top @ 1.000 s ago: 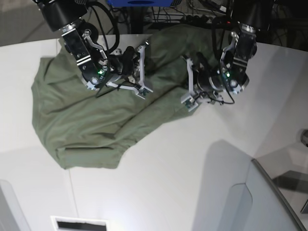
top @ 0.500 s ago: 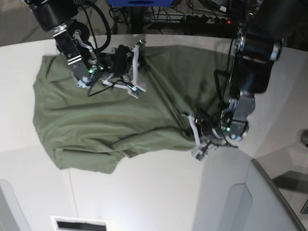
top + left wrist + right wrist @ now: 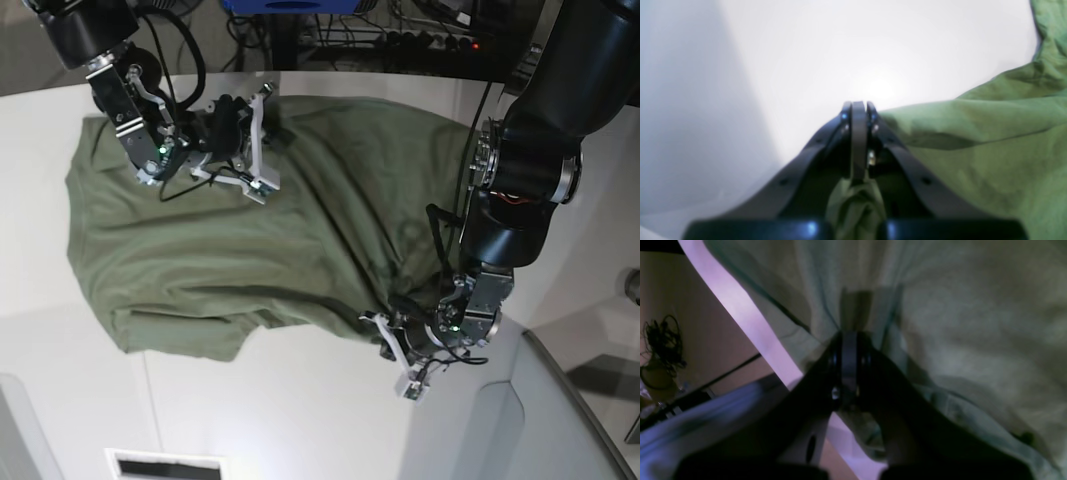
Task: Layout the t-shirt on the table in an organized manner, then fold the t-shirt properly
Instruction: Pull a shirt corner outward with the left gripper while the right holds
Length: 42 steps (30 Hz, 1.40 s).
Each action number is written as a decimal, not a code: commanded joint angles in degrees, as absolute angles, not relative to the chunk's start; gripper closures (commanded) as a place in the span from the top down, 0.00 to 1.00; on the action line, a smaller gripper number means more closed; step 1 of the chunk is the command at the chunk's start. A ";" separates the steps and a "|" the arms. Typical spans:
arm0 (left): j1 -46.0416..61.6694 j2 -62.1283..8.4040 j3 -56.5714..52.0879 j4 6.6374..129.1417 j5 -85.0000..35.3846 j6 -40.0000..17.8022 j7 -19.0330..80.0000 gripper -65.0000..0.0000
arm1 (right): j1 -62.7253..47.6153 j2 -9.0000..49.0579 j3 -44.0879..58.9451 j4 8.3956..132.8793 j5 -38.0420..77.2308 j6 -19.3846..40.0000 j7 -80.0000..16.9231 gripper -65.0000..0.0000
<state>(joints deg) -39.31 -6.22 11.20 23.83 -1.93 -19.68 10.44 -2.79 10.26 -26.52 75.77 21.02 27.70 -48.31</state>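
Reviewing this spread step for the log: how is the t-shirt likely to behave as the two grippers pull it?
Probably floppy: the t-shirt sags into diagonal folds between the left gripper and right gripper. Likely to bunch rather than hold shape, as cloth wads inside the shut left jaws. It should slide easily on the smooth table, though wrinkles may remain.

No text, label, brand, number or sign can be read anywhere.

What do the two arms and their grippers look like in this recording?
Both arms are black with bulky rounded joint housings and loose black cables. The left gripper and right gripper have white bracket-like fingers outside, dark inner faces, and small green indicator lights near the wrists.
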 commanded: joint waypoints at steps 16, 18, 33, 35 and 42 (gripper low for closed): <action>-6.73 -15.25 10.86 74.42 -2.51 -19.91 28.35 0.00 | 0.75 6.99 -26.59 92.26 14.81 25.54 -62.20 0.03; -3.12 -16.66 10.86 75.56 -2.24 -19.91 28.09 0.00 | 0.75 5.76 -26.77 92.26 14.81 25.63 -62.11 0.03; 11.21 -21.14 10.86 83.56 -1.98 -19.91 28.97 0.00 | -0.48 -3.03 -26.86 81.54 14.73 32.04 -54.64 0.04; 12.62 -21.23 10.86 86.11 -2.42 -19.91 31.96 0.00 | -1.36 -4.09 -26.95 81.27 14.73 32.04 -53.85 0.04; 11.91 -21.23 10.68 92.35 -1.89 -19.91 34.51 0.00 | -0.92 -4.00 -31.34 76.44 14.73 32.04 -52.26 0.04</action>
<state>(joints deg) 12.23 -20.51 11.07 91.37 -2.00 -19.90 35.20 -1.58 -3.81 -31.40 75.61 14.24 31.64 -52.73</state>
